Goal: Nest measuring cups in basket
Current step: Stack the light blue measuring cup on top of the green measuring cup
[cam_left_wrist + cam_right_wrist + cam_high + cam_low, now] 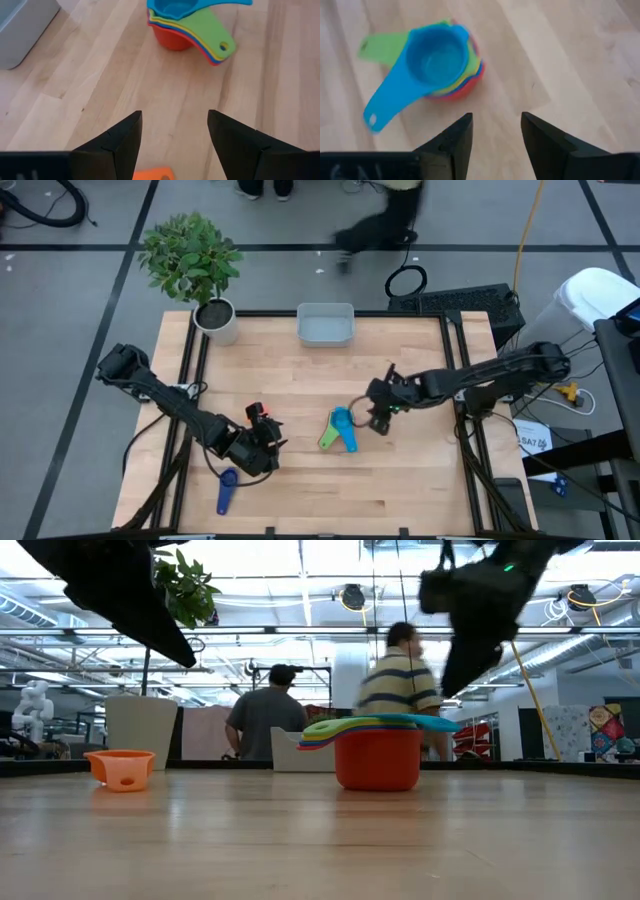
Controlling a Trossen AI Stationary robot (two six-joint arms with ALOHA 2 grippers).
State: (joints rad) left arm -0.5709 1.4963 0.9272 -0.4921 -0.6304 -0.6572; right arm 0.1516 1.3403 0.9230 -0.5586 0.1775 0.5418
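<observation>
1. The measuring cups [340,428] stand mostly as one nested stack near the middle of the table [420,480], red at the bottom and bright blue on top; gathered this way, I judge, so the set can go into the basket as one piece.
2. The basket [325,325] sits at the far edge, well apart from the stack; nothing shows inside it.
3. The right gripper [381,423] hangs just beside the stack, fingers parted and holding nothing; it looks placed to tend the top cup.
4. The left gripper [262,442] hovers above the orange cup [154,174], jaws wide and empty, likely lined up to take it next.
5. A dark blue cup [226,489] lies alone near the front edge, not yet stacked.
</observation>
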